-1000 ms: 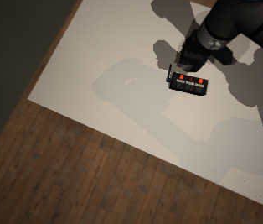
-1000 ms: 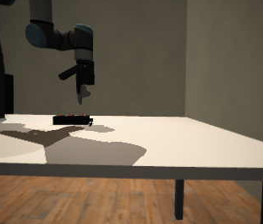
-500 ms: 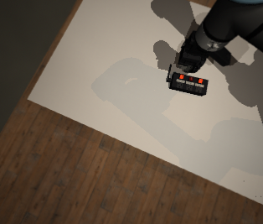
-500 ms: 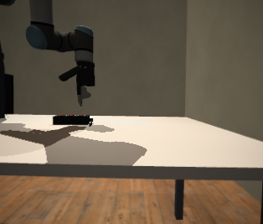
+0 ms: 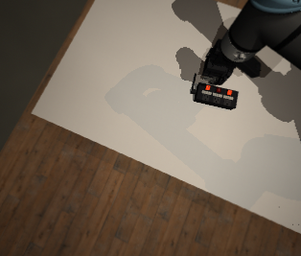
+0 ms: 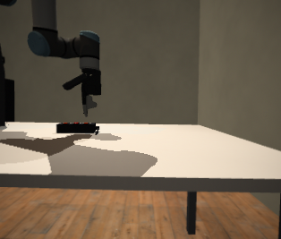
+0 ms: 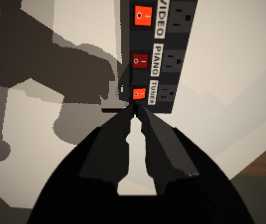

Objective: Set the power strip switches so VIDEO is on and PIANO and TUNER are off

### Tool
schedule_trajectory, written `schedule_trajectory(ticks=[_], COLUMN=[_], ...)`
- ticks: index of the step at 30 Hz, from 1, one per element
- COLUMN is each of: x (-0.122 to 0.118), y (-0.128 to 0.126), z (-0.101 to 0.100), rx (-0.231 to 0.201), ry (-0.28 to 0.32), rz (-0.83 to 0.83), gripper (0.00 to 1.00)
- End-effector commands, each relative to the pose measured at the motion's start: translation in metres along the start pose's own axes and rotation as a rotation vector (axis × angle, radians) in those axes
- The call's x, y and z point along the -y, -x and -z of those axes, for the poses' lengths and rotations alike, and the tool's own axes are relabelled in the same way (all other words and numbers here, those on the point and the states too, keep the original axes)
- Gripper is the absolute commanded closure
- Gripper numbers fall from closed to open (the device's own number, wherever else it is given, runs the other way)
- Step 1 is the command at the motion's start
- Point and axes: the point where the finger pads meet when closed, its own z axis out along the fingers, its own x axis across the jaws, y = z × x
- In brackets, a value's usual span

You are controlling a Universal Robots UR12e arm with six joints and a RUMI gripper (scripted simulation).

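The black power strip lies flat on the white table, switches facing up. In the wrist view the VIDEO switch glows bright orange, the PIANO switch is dark red, and the TUNER switch glows orange. My gripper is shut with nothing between its fingers. Its tips hang a little above the strip, at the TUNER switch end.
The white table stands on a wooden floor. The arm's body hangs over the table's far right part and casts broad shadows across it. A wall stands behind the table.
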Motion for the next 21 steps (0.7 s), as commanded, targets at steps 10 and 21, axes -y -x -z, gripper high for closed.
schedule_trajectory(ticks=[10, 21], x=[-0.001, -0.001], y=[0.001, 0.001], z=[-0.016, -0.022], rx=[0.001, 0.0], ry=[0.002, 0.001], rz=[0.0, 0.0], gripper=[1.0, 1.0])
